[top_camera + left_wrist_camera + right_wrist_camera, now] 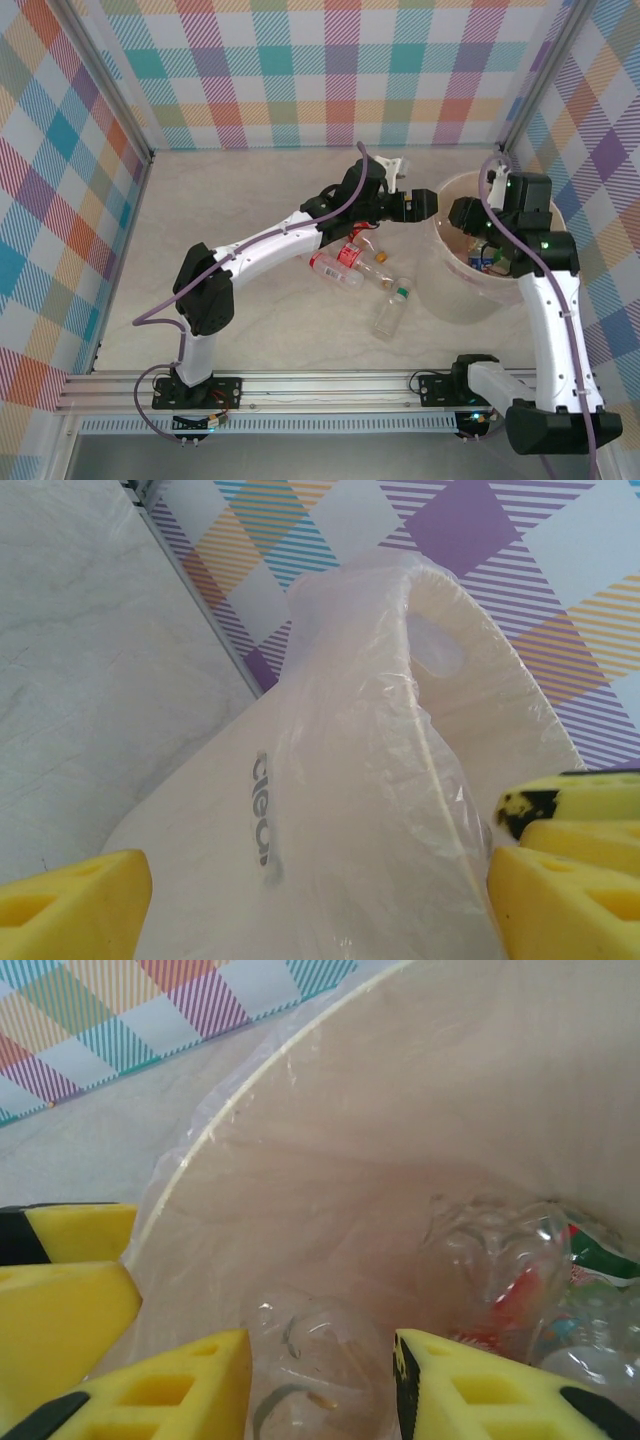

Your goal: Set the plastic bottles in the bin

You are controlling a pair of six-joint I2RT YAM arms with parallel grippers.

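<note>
Hanging over the mouth of the bin (480, 1080): right claw (320, 1355), fingers part-way apart, a clear bottle (310, 1380) showing in the gap just below. Pinched or merely lying beneath, cannot tell. Further below and to its right, at the bottom of the bin: a red-labelled bottle (500, 1280), with a scrap of green beside it. Close on its left, at the rim: left claw (318, 890), spread wide, pinching nothing, with the bin wall and loose liner (380, 730) straight ahead of it.

On the near side of the left claw, on the table: a few bottles (335, 270) not yet binned, among them a green-capped bottle (392, 308), all just outside the bin wall.

Risks, as judged:
- Two claws crowded at one rim, so a knock between them likely on any hasty move.
- Liner slack enough to snag a finger and be dragged along.
- Bin light-looking, liable to slide or tip under a push from the left claw.
- Round bottles apt to roll away if nudged by an arm.

Surface: pale marbled table (250, 200), flat and smooth.

Room: checked pastel panels (300, 70) on three sides, metal rail (300, 385) along the near edge.
</note>
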